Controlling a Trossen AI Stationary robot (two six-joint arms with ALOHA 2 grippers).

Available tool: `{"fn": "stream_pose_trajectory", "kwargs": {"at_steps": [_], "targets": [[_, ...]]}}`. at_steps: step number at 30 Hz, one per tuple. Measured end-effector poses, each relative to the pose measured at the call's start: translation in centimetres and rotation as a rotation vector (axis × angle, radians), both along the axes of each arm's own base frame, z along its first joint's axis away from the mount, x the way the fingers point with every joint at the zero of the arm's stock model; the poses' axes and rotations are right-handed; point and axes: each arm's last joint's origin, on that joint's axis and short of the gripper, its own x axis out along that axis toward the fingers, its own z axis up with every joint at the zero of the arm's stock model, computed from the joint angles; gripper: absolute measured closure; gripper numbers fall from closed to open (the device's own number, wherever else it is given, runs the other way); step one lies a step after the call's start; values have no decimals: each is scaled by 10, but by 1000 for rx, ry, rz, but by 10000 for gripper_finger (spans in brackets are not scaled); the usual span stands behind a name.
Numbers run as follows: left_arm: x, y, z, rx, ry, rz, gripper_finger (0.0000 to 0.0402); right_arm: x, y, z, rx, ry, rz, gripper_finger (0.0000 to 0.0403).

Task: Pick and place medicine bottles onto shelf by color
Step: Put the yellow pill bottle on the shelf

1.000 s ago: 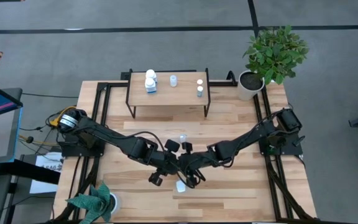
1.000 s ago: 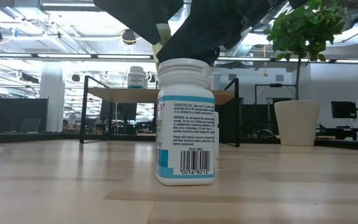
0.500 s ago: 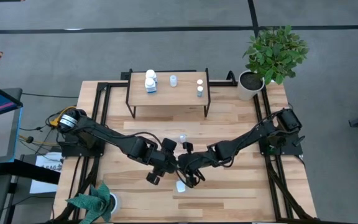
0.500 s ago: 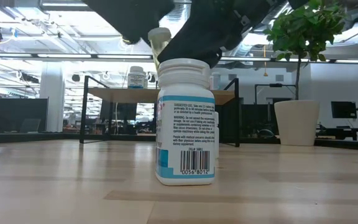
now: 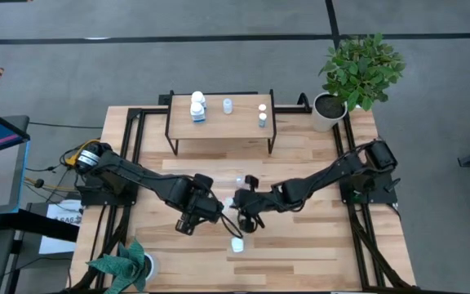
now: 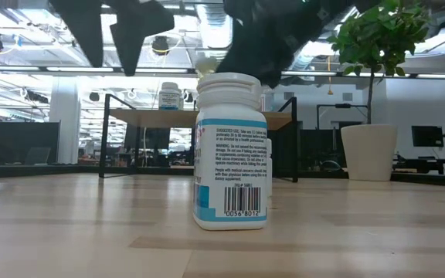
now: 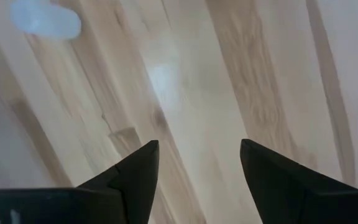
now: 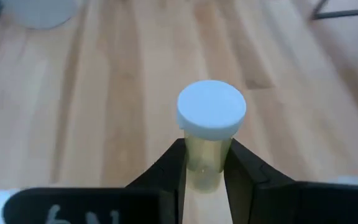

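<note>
Shelf [image 5: 219, 126]: light wood top, black legs, at table's far edge.
On shelf: two large white bottles [image 5: 197, 107], pale-blue bottle [image 5: 228, 105], two tiny bottles [image 5: 262, 114], all upright.
Yellowish vial [image 8: 209, 134]: white cap, clamped between right fingers [image 8: 166, 171].
White labelled bottle [image 6: 231, 150]: upright on table, near front edge.

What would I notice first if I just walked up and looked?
Probably the big white plastic bottle with a barcode label, standing alone near the table's front edge. Just behind it, the right gripper pinches a small yellowish vial with a white cap, while the left gripper hangs open and empty beside it.
</note>
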Motion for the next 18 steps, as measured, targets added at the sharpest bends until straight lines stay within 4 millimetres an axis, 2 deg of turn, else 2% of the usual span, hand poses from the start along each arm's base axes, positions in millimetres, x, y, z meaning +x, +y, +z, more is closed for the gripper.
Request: {"fn": "stream_pose_trajectory", "kwargs": {"at_steps": [6,14,18], "targets": [[-3,1,-6,10,31,-9,188,-12,-30,28,-55,-11,-131,312],[-8,3,-7,34,87,-41,188,-49,-70,80,-163,-35,-347,312],[-10,4,-7,41,104,-53,188,-69,-85,93,-191,-54,-428,312]]}}
